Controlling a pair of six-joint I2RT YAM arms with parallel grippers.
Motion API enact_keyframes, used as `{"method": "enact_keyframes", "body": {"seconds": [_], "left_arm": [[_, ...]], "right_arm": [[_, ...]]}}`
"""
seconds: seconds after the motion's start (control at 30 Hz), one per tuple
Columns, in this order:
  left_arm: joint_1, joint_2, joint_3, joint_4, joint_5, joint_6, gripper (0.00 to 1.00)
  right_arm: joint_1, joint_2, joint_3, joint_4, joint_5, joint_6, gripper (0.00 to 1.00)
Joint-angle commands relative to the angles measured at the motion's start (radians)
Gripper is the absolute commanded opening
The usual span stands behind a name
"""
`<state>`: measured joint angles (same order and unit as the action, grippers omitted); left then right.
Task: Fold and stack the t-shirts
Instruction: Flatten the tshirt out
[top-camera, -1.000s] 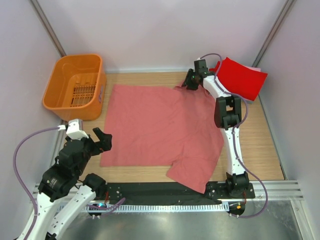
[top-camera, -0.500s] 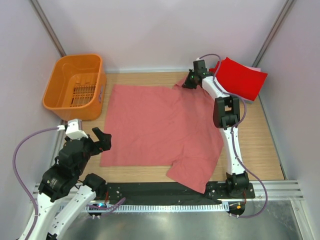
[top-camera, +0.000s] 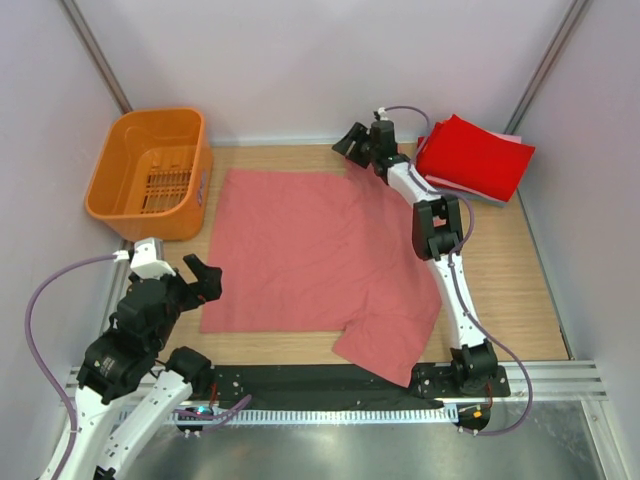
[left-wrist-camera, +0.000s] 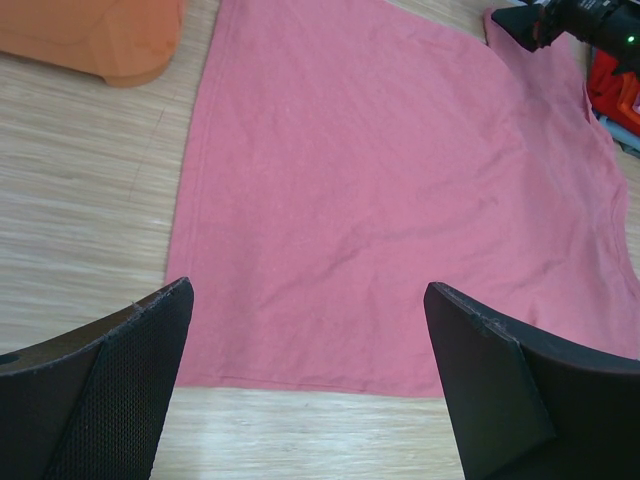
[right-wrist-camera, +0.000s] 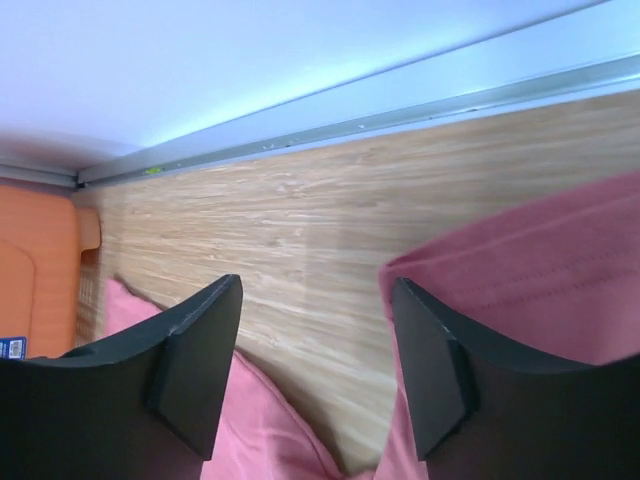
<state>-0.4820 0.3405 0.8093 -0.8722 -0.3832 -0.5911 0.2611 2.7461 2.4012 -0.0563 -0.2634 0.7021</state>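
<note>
A large salmon-pink t-shirt (top-camera: 320, 250) lies spread flat on the wooden table, one sleeve hanging toward the near edge; it also shows in the left wrist view (left-wrist-camera: 400, 180) and the right wrist view (right-wrist-camera: 560, 270). A folded bright red t-shirt (top-camera: 475, 155) lies at the back right on thin pale folded ones (top-camera: 470, 192). My right gripper (top-camera: 352, 146) is open and empty above the pink shirt's far edge. My left gripper (top-camera: 205, 278) is open and empty, beside the shirt's near left corner.
An orange plastic slotted basket (top-camera: 150, 175) stands at the back left. Walls close in the table at the back and sides. A black strip and metal rail (top-camera: 330, 385) run along the near edge.
My right gripper has opened, let go of the pink shirt's far sleeve, and moved left and back. The left arm has not moved.
</note>
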Motion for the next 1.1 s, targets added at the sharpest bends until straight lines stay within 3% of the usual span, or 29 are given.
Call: {"method": "enact_keyframes", "body": {"seconds": [0.0, 0.23, 0.43, 0.53, 0.6, 0.73, 0.87, 0.9, 1.07], "left_arm": [[0.008, 0.012, 0.001, 0.036, -0.005, 0.007, 0.98], [0.02, 0.063, 0.002, 0.035, -0.023, 0.008, 0.99], [0.022, 0.192, 0.047, 0.042, 0.016, 0.04, 1.0], [0.022, 0.259, 0.079, 0.048, 0.135, 0.031, 1.0], [0.022, 0.358, 0.109, 0.033, 0.211, -0.028, 1.0], [0.022, 0.568, 0.153, -0.126, 0.218, -0.167, 1.0], [0.042, 0.673, 0.1, -0.133, 0.308, -0.257, 1.0], [0.063, 0.677, 0.082, -0.134, 0.334, -0.269, 1.0], [0.434, 0.507, -0.076, -0.087, 0.582, -0.309, 1.0]], "right_arm": [[0.001, -0.005, 0.07, 0.179, -0.037, 0.05, 0.69], [0.001, -0.377, -0.21, 0.225, -0.017, -0.094, 0.85], [0.003, -0.833, -0.456, 0.032, 0.081, -0.225, 0.96], [0.018, -1.122, -0.823, -0.005, 0.217, -0.234, 1.0], [0.024, -1.327, -0.975, -0.011, 0.253, -0.228, 1.0], [0.043, -1.588, -1.249, -0.117, 0.296, -0.181, 1.0], [0.101, -1.77, -1.508, -0.163, 0.277, -0.107, 1.0], [0.116, -1.79, -1.537, -0.168, 0.277, -0.098, 1.0], [0.188, -1.827, -1.63, -0.195, 0.23, -0.087, 1.0]]}}
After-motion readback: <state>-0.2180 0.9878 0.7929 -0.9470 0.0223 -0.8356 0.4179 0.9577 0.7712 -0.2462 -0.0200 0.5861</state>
